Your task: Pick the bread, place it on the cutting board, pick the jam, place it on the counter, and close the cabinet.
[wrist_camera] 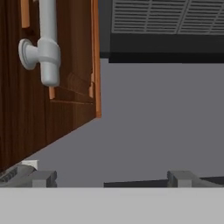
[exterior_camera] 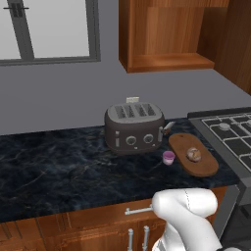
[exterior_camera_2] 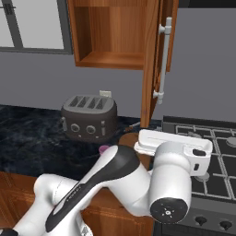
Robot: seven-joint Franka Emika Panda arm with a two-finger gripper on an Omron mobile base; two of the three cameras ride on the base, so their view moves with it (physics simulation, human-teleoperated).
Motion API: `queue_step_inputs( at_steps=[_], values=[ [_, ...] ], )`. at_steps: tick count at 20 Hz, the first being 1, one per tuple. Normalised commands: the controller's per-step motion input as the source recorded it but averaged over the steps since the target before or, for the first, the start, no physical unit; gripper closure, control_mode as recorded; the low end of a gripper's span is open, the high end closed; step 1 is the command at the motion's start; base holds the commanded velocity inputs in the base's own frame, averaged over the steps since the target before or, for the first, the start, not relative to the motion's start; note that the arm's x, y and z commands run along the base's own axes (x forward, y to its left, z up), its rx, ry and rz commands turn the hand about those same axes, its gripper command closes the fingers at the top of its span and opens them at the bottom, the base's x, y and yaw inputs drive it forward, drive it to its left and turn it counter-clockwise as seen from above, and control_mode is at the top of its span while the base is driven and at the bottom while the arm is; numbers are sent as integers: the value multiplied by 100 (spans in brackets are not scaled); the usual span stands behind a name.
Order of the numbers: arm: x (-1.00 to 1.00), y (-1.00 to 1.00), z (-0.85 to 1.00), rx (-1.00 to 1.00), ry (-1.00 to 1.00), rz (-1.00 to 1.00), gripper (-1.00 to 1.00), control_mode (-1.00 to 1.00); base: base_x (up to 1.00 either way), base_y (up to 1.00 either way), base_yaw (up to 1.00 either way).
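Arm folded low over stove edge | gripper (wrist_camera: pixel 111 178) fingers spread wide, empty | faces open cabinet (wrist_camera: pixel 52 100) door

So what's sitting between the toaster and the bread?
In the left base view, the little purple jam jar sits on the counter, between the toaster and the bread, right beside the cutting board the bread lies on.
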Motion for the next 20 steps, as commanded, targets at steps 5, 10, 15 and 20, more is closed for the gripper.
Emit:
queue_step_inputs(
  at_steps=[5,10,15,20],
  values=[
    [0,-4,0,0,0,5,-100,-100,0,0,0],
    [0,-11,2,0,0,9,-100,-100,0,0,0],
    [0,-3,15,0,0,8,-100,-100,0,0,0],
    [0,0,22,0,0,7,-100,-100,0,0,0]
  ],
)
